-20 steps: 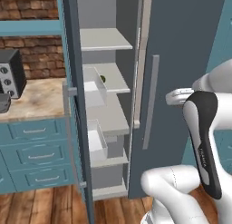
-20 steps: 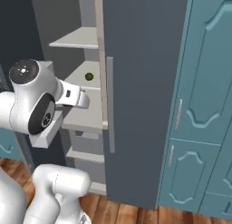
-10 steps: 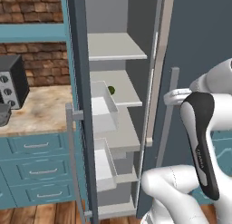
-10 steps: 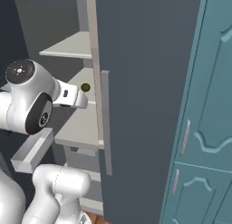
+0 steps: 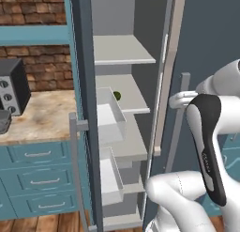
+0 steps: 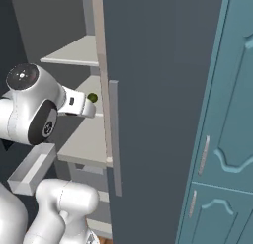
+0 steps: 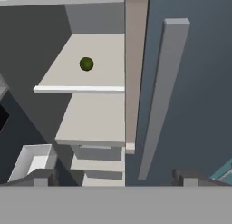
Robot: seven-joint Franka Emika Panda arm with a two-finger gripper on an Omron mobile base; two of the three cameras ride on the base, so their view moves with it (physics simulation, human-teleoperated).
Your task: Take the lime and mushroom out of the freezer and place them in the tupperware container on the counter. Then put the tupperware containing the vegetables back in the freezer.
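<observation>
Rolling closer, my base is bringing the freezer [image 5: 126,109] nearer; I'm seeing the lime [image 7: 86,63], small, round, dark green, sitting on a pale shelf, gripper [image 7: 115,177] fingers spread wide

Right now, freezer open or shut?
Open: the freezer shows bare shelves, with the lime lying on one.

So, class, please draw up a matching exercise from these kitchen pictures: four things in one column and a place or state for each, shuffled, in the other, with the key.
Things:
1. lime
2. gripper
3. toaster oven
4. white bin

Places or states:
A. on the inside of the open freezer door
B. on the counter
C. open, holding nothing
D. on a freezer shelf

Pairs: 1-D, 2-C, 3-B, 4-A
</observation>
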